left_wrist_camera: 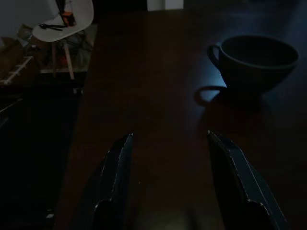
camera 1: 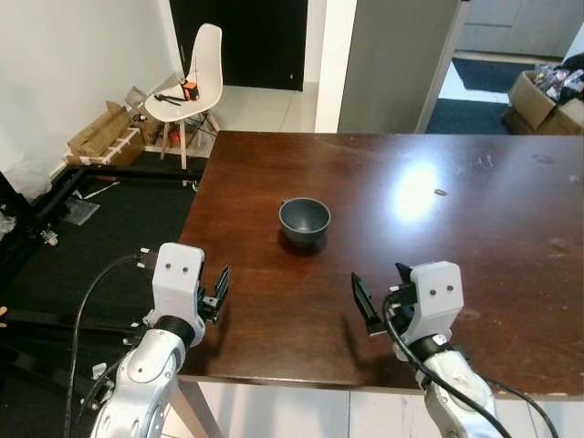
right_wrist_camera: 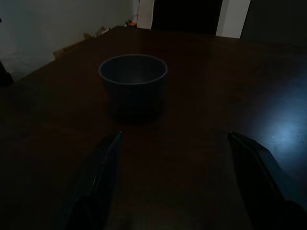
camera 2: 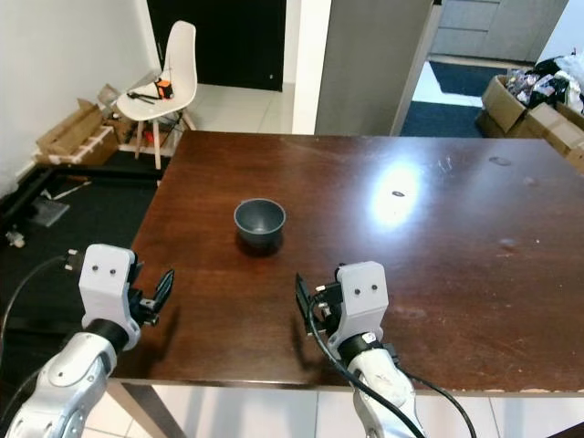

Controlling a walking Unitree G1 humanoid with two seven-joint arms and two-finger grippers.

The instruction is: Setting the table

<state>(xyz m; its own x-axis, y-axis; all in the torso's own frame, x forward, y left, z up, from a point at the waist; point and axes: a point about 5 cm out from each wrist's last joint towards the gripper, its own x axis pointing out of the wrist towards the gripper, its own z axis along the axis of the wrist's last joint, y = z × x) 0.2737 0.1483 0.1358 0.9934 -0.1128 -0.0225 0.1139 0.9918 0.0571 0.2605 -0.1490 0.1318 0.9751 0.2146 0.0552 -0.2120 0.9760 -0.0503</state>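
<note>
So far only a dark grey handled ceramic cup (camera 1: pixel 304 221) stands on the dark brown wooden table (camera 1: pixel 474 237); nearer than the cup, left tool (left_wrist_camera: pixel 168 184) and right tool (right_wrist_camera: pixel 177 179) hover spread, empty.

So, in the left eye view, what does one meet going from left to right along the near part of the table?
Left gripper → cup → right gripper.

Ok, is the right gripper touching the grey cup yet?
Apart. In the right wrist view, bare table lies between the open right gripper and the grey cup.
</note>
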